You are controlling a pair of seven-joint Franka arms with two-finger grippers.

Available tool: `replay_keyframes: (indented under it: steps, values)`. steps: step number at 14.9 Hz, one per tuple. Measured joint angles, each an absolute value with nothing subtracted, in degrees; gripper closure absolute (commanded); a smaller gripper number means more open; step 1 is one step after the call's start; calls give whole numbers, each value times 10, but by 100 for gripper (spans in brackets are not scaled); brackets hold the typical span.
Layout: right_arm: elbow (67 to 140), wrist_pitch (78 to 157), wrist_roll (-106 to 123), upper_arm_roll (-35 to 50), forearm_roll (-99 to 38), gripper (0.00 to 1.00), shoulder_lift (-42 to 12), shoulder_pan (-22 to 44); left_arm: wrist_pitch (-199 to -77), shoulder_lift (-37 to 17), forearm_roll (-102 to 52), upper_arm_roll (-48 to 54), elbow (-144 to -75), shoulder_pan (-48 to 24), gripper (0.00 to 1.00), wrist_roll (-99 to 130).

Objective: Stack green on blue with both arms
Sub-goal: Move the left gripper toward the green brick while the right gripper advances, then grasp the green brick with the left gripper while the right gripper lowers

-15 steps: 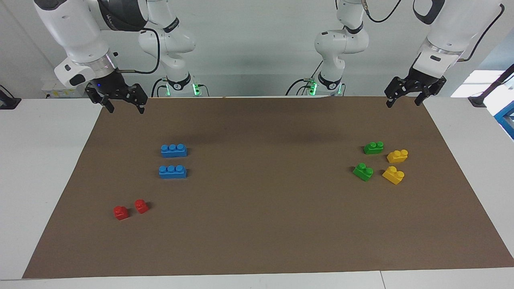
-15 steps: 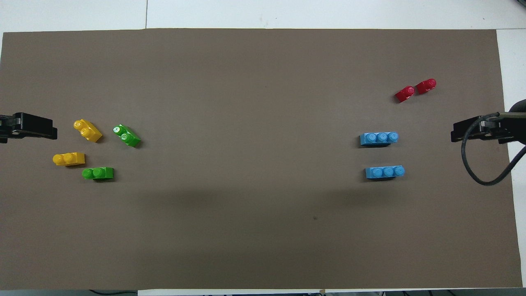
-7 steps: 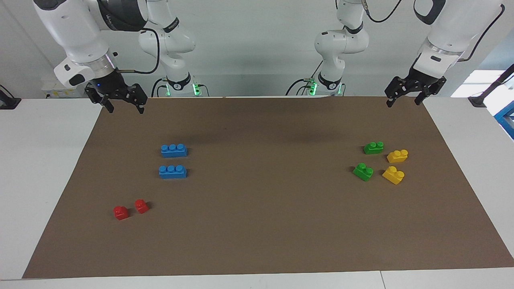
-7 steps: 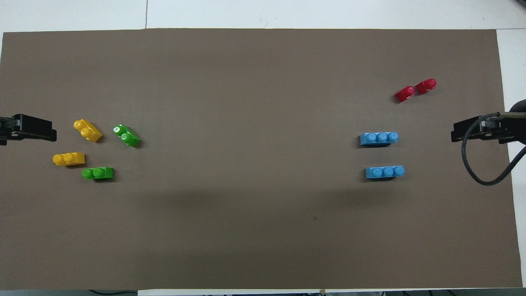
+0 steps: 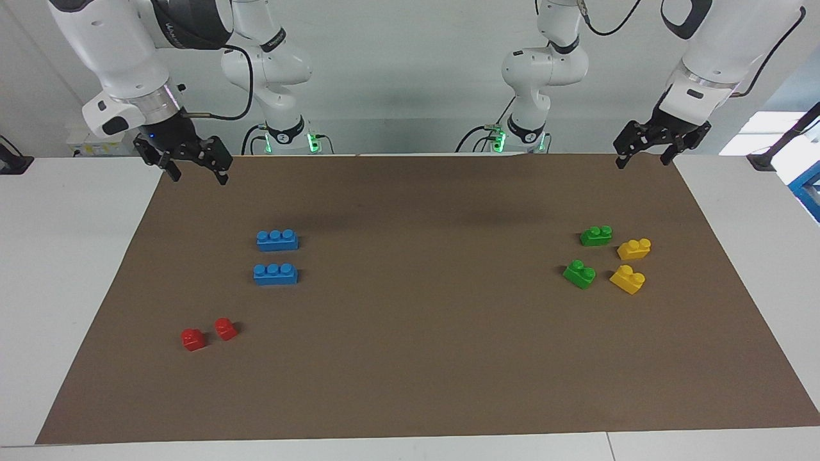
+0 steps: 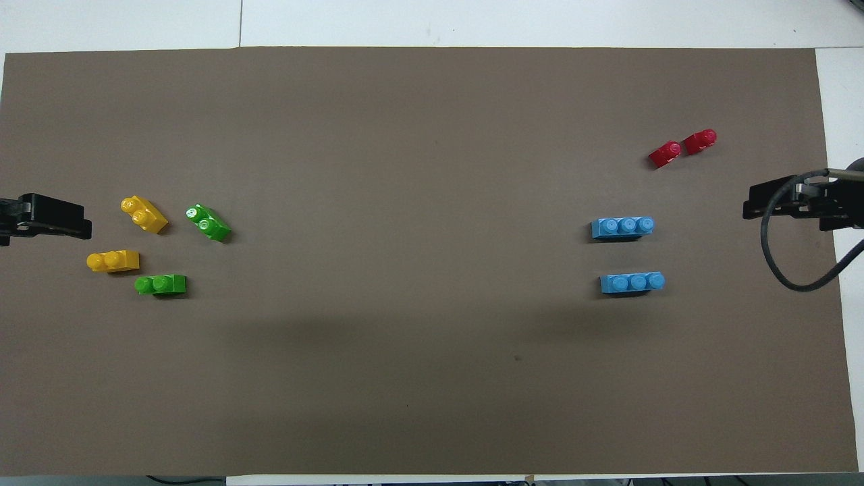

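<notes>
Two green bricks lie on the brown mat toward the left arm's end, one nearer the robots [image 5: 596, 235] [image 6: 160, 284] and one farther [image 5: 579, 274] [image 6: 208, 223]. Two blue bricks lie side by side toward the right arm's end, one nearer [image 5: 277, 240] [image 6: 632, 282] and one farther [image 5: 275, 273] [image 6: 622, 227]. My left gripper [image 5: 644, 160] [image 6: 40, 219] hangs open and empty over the mat's edge at its own end. My right gripper [image 5: 195, 174] [image 6: 776, 206] hangs open and empty over the mat's edge at its end. Neither touches a brick.
Two yellow bricks [image 5: 634, 248] [image 5: 628, 279] lie beside the green ones, closer to the left arm's end. Two small red bricks [image 5: 193, 339] [image 5: 225, 328] lie farther from the robots than the blue ones. The brown mat [image 5: 423, 358] covers most of the white table.
Both grippers have barely moved and stayed open. No brick has moved.
</notes>
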State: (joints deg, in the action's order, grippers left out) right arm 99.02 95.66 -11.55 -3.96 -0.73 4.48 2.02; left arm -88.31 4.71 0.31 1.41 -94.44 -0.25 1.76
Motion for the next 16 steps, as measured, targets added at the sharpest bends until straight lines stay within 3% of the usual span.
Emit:
replay_keyframes:
  steps: [8,16]
  values:
    - [996,985,-412,-40,-69,1,2,12,-882,69,-1,12,-979,10,0,85]
    - [1000,977,-674,-41,-232,1,-58,-28,-1073,104,-4,22,-1146,-5,0,370]
